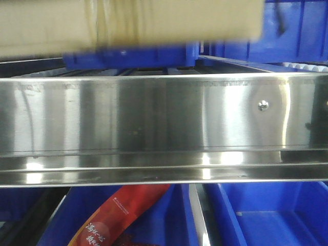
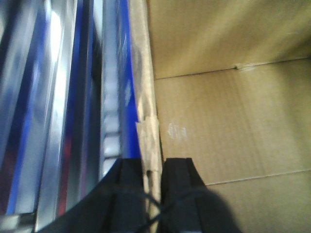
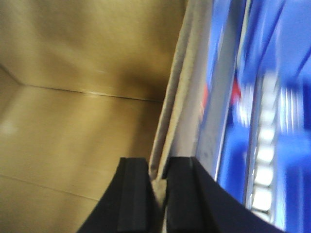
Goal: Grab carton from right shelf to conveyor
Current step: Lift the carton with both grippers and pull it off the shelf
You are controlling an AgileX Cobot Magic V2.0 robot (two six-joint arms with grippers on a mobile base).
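Carton (image 1: 128,20) sits blurred above the front rail of the right shelf (image 1: 154,113). Left gripper (image 2: 154,165) and right gripper (image 3: 156,165) are each clamped on a carton wall edge, with cardboard pinched between the fingers. Red packet (image 1: 120,215) in lower blue bin (image 1: 266,220) — white characters, illegible.

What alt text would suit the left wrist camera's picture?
Two black fingers pinch the edge of a brown cardboard carton, whose surface fills the right side. Blurred steel shelf rails and blue plastic run down the left.
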